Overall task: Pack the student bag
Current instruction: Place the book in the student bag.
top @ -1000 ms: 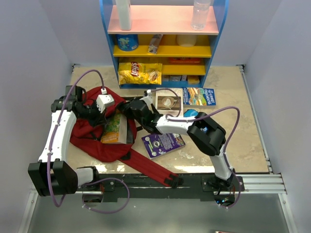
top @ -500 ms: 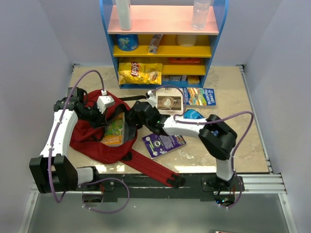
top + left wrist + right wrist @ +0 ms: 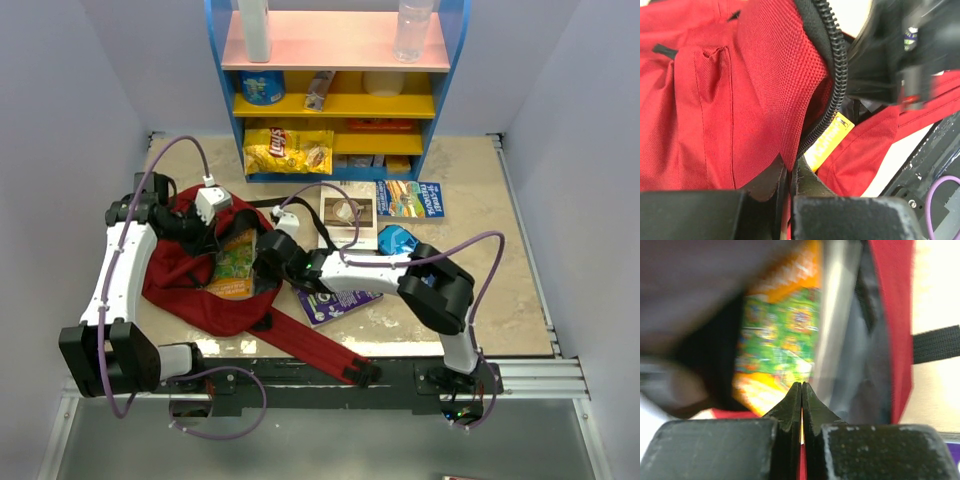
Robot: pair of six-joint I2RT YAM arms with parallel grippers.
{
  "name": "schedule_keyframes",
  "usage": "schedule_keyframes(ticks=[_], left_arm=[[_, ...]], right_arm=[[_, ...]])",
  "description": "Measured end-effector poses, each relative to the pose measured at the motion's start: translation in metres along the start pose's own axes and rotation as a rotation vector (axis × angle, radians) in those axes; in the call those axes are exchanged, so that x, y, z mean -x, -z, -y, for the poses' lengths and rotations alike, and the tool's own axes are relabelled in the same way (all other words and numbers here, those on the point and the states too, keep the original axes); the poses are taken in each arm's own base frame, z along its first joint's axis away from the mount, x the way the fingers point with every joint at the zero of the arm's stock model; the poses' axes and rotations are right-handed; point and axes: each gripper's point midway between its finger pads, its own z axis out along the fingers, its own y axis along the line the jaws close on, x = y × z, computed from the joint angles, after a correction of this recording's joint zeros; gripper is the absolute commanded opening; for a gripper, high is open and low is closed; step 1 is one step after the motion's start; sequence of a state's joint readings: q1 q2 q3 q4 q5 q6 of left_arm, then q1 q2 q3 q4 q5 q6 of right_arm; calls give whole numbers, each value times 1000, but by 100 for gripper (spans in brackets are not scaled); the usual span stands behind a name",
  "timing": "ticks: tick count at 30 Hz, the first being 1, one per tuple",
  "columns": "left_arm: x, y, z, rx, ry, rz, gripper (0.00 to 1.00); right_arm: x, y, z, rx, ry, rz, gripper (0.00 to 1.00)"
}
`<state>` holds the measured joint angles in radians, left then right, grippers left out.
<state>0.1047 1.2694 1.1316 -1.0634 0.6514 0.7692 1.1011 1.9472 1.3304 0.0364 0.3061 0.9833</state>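
Closed gripper (image 3: pixel 801 390) over book (image 3: pixel 782 340) in student bag (image 3: pixel 890 315)

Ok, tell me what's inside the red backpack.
A green-and-orange book lies in the student bag, against grey lining. Anything beneath it or deeper in is covered by red fabric.

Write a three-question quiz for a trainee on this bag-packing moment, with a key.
1. Multiple choice: what is the left gripper doing?
A) pinching the student bag's zippered edge
B) hanging open over the bag
C) pressing down flat on the bag's side
2. True or false: the green-and-orange book lies wholly outside the bag, beside it.
3. Fill in: the right gripper's fingers are ____ (open or shut).

Key
1. A. Red fabric next to the zipper runs down between its fingers.
2. False. The book sits in the bag's opening, against the grey lining.
3. Shut. The fingertips meet, right at the bag's mouth.
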Motion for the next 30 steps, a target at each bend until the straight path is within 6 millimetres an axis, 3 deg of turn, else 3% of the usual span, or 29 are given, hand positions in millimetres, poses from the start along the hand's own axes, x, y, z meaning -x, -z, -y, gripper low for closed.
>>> schedule_keyframes(ticks=[4,11,13,17,19,21,23,24,28,30], left_arm=[[13,9,1,2,-28,30,0],[17,11,5,-8,-40,45,0],[17,10,5,-11,-39,48,0],[17,10,6,-19,-38,54,0],[16,8,7,-25,-33,52,0],[14,7,8,-29,-29,49,0],[14,8,4,-14,-38,49,0],[14,8,1,-6,-39,51,0],[14,9,-3,11,-49,48,0],[13,8,-1,4,-46,45,0]], right_arm=[[-16,-18,24,-104,70,-33,0],[-44,-42,40,-159,167,-79,0],[-49,-41,29,-121,189,-77,0],[-63,-39,-17,25,224,-61,2],[-64,-40,-44,100,229,-45,9],[-61,-43,-69,158,222,-21,25],[-56,-48,-84,189,221,5,34],[-54,-49,-85,192,218,9,41],[-48,-53,-76,178,227,18,52],[-48,-43,-58,161,232,19,62]])
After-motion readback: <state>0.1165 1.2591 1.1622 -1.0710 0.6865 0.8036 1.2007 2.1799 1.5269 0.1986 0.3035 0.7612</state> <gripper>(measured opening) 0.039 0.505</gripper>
